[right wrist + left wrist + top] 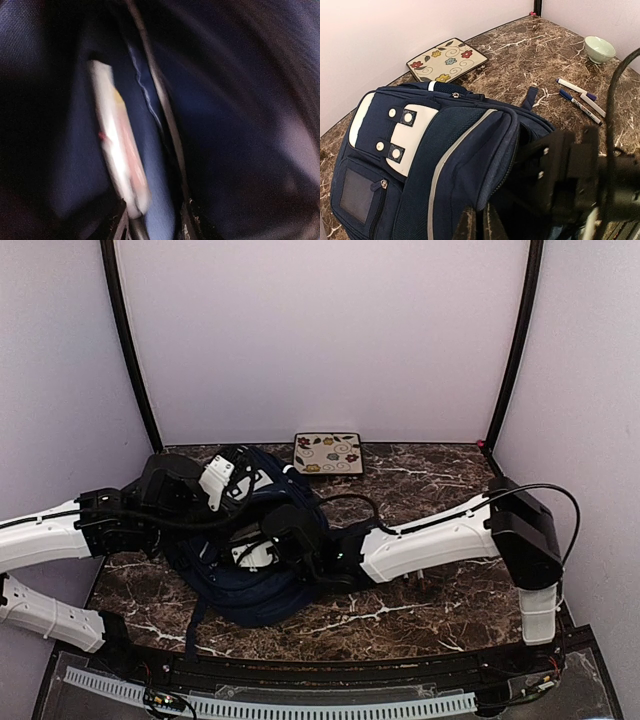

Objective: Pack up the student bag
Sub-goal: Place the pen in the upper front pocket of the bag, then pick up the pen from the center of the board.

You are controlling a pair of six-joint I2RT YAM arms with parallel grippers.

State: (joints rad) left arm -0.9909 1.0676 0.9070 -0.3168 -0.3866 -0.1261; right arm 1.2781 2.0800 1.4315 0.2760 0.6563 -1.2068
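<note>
Top view: the student bag (255,595) lay left of centre on the table (450,620), and the right arm (430,540) reached into its mouth. Left wrist: the left gripper (480,222) was clamped on the mouth's rim. Right wrist: the right gripper (155,222), jaws parted, pointed along a pale flat item (117,145) lying lengthwise directly ahead, inside the bag.

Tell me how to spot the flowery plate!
Find the big navy backpack on the marble table. Just behind it, near the back wall, lies a flat squarish plate. Only it is cream with colourful flowers and swirls; the bowl is plain green.
</note>
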